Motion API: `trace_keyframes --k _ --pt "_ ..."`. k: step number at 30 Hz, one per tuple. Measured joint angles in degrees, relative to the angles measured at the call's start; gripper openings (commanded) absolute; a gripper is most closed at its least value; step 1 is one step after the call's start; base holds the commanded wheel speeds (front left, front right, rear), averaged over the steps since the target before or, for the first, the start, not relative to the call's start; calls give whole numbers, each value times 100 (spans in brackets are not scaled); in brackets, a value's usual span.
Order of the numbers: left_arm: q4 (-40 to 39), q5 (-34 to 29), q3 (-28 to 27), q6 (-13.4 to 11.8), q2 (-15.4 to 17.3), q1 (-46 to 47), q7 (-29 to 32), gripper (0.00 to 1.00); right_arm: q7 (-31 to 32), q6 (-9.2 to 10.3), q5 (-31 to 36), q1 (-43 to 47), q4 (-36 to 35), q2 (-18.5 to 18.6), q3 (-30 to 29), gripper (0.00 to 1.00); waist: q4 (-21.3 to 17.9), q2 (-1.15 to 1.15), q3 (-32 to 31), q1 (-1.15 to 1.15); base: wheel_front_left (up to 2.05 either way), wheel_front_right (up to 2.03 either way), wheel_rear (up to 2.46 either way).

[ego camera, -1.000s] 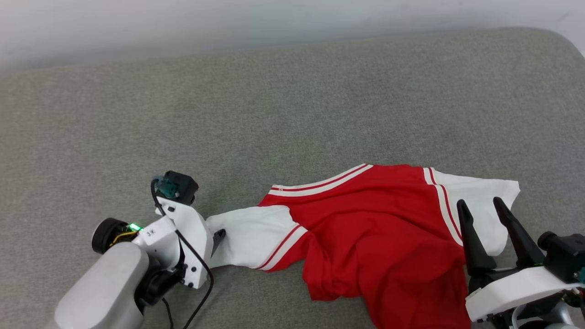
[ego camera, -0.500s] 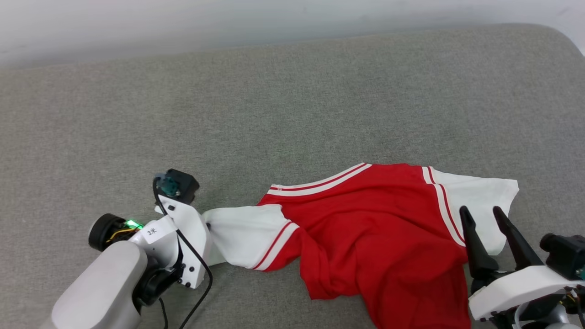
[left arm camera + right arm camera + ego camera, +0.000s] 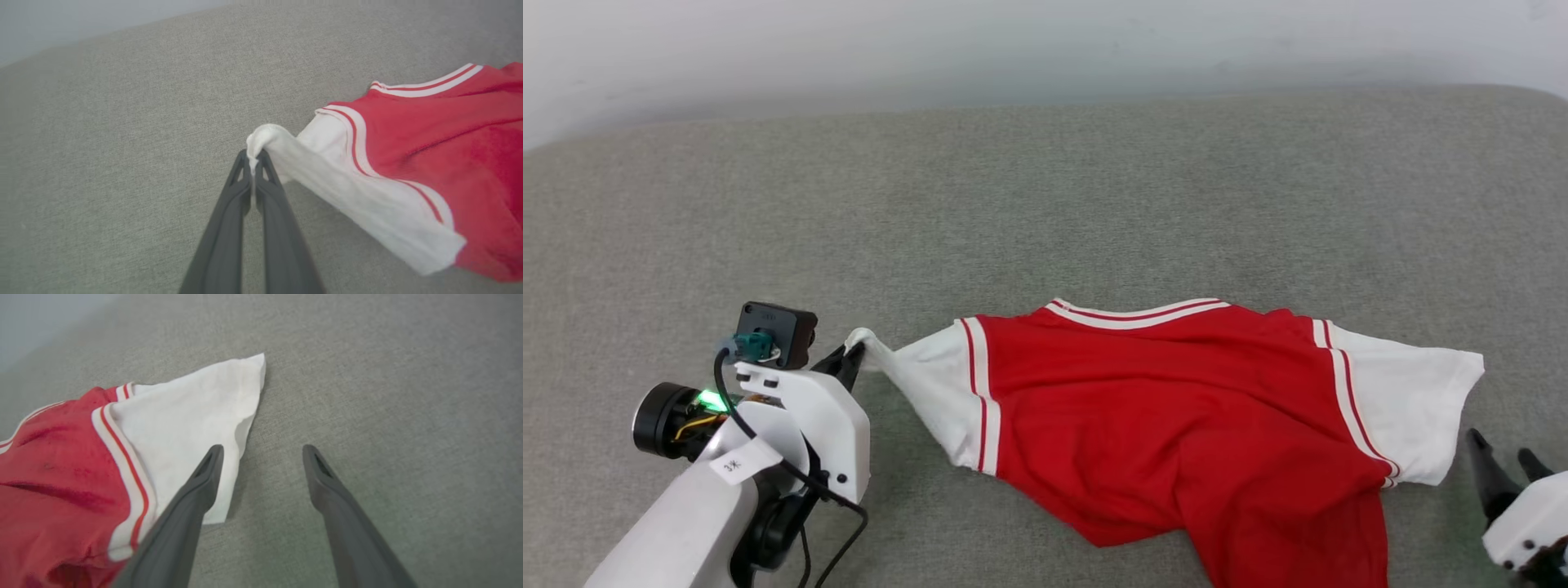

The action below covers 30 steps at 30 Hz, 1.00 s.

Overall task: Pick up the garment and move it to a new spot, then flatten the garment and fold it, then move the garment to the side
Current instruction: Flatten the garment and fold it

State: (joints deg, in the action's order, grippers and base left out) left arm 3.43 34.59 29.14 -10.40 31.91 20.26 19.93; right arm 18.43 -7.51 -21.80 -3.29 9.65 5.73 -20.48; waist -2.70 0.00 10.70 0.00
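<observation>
Left gripper [image 3: 253, 158], raised above the table, has pinched the garment [image 3: 429, 134].

Soft, even light, probably from overhead, leaves only faint shadows under the garment [image 3: 1176, 425]; wrist views blur toward their bottom edges, and the head view's far wall [image 3: 1013, 49] looks hazy.

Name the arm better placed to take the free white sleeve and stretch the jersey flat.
Right. The right gripper is open and sits close beside the free sleeve of the garment. The left gripper is shut on the other sleeve, so it is occupied.
</observation>
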Motion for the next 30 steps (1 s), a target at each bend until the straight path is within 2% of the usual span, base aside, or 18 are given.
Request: trace_keyframes --k 4,8,15,21,22,23,24,25,30 --pt "-330 -36 -13 -115 20 -76 -49 0 891 0 -62 -412 401 346 -244 100 110 0 32 0 0 0 0" --pt "-598 -78 -12 -189 26 -116 -55 0 1607 0 -81 -883 737 679 -230 100 186 0 139 0 0 0 0" --pt "-831 -164 -1 -224 9 4 -103 0 2204 0 -14 -1597 1161 1048 38 100 351 0 426 0 0 0 0" --pt "-836 -147 -4 -230 -23 10 -158 0 2780 1 -34 -1774 1451 1140 259 100 491 0 615 0 0 0 0" --pt "-829 -144 -8 -234 -24 10 -177 0 2869 2 -34 -1781 1486 1144 241 96 508 0 635 0 0 0 0" --pt "-822 -118 -14 -242 -30 10 -198 0 2976 2 -33 -1790 1515 1141 221 41 520 0 650 0 0 0 0" --pt "-813 -105 -15 -242 -35 10 -204 0 3041 2 -29 -1795 1514 1139 218 13 528 0 657 0 0 0 0" --pt "-801 -105 -16 -242 -34 10 -211 0 3058 2 -23 -1796 1504 1124 204 0 527 0 657 0 0 0 0" --pt "-727 -91 -54 -254 -13 3 -276 0 2959 1 67 -1824 1392 1021 196 0 480 0 585 0 0 0 0"
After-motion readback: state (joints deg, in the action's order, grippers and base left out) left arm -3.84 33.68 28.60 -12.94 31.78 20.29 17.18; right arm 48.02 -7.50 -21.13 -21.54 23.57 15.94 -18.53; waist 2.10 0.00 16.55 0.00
